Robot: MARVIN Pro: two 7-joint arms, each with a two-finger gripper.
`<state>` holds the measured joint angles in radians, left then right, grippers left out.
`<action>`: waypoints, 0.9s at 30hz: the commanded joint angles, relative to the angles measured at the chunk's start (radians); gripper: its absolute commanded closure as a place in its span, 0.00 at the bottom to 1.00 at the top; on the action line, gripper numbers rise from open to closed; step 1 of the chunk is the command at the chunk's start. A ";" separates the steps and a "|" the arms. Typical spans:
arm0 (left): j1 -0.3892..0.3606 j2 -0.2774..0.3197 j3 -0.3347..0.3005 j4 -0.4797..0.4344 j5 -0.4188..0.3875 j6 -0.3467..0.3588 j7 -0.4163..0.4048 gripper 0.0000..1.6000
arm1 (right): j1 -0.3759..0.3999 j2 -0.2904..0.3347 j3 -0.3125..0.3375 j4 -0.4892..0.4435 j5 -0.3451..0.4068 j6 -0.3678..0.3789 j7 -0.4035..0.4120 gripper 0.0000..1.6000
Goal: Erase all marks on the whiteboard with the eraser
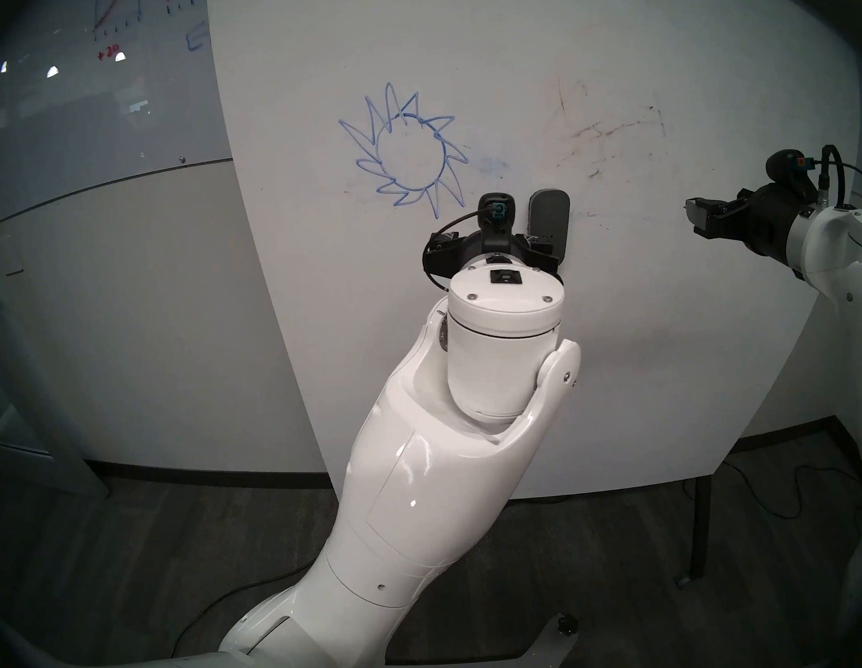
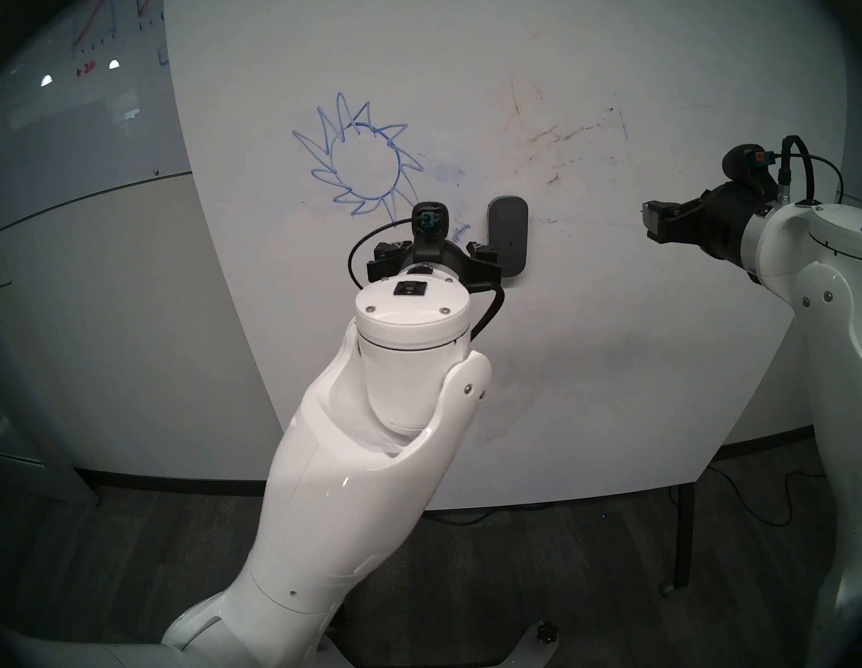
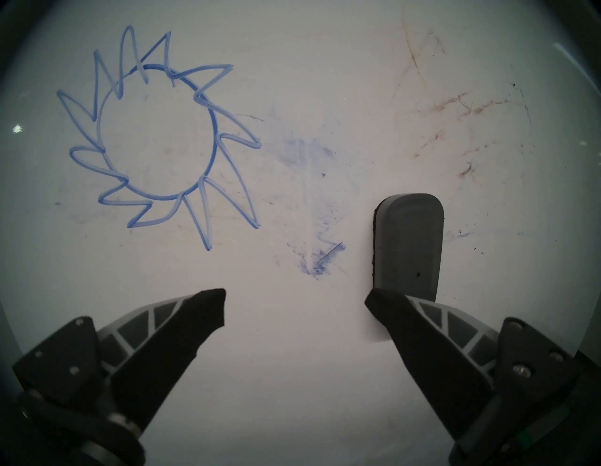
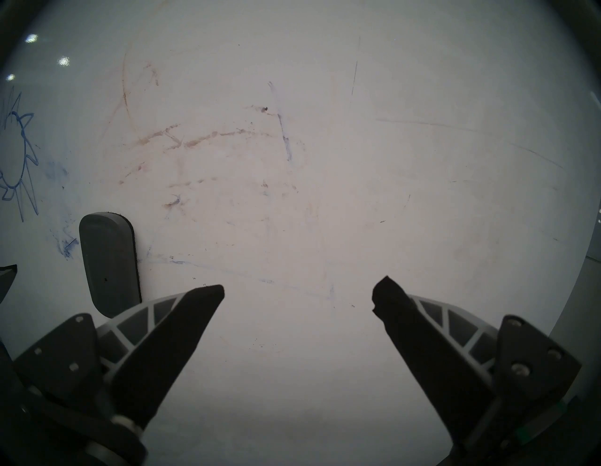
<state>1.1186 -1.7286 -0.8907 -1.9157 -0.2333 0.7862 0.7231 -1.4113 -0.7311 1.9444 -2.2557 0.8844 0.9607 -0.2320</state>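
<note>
The whiteboard (image 1: 502,44) stands upright in front of me. The marks are a blue circle ringed with spiky rays (image 1: 444,160) (image 3: 214,130), blue smudges (image 3: 320,260) and brownish streaks (image 1: 608,131) (image 4: 201,140). The dark grey eraser (image 1: 549,223) (image 3: 408,244) (image 4: 109,260) sits upright on the board, below and right of the circle. My left gripper (image 3: 295,301) is open and empty, facing the board. Its right fingertip overlaps the eraser's lower end; the eraser is not between the jaws. My right gripper (image 4: 298,291) (image 1: 694,215) is open and empty, further right.
A glossy grey glass board (image 1: 102,94) with red and blue graph scribbles hangs on the wall at the upper left. The whiteboard's dark stand leg (image 1: 697,526) and loose cables (image 1: 781,496) are on the dark floor at the lower right.
</note>
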 commanded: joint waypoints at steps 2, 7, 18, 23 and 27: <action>-0.044 -0.054 0.027 0.046 0.005 -0.064 -0.001 0.00 | 0.006 0.006 0.002 -0.004 -0.001 -0.004 0.003 0.00; -0.051 -0.067 0.036 0.083 0.002 -0.084 0.000 0.00 | 0.006 0.007 0.002 -0.004 -0.001 -0.005 0.003 0.00; -0.086 -0.103 0.033 0.168 0.006 -0.148 0.047 0.00 | 0.006 0.007 0.002 -0.004 0.000 -0.005 0.002 0.00; -0.105 -0.121 0.033 0.200 -0.015 -0.165 0.057 0.00 | 0.006 0.007 0.002 -0.004 0.000 -0.005 0.002 0.00; -0.126 -0.140 0.042 0.233 -0.014 -0.181 0.050 0.00 | 0.006 0.007 0.002 -0.004 0.000 -0.005 0.002 0.00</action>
<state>1.0488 -1.8144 -0.8557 -1.7010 -0.2411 0.6414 0.7774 -1.4123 -0.7289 1.9444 -2.2556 0.8867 0.9606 -0.2319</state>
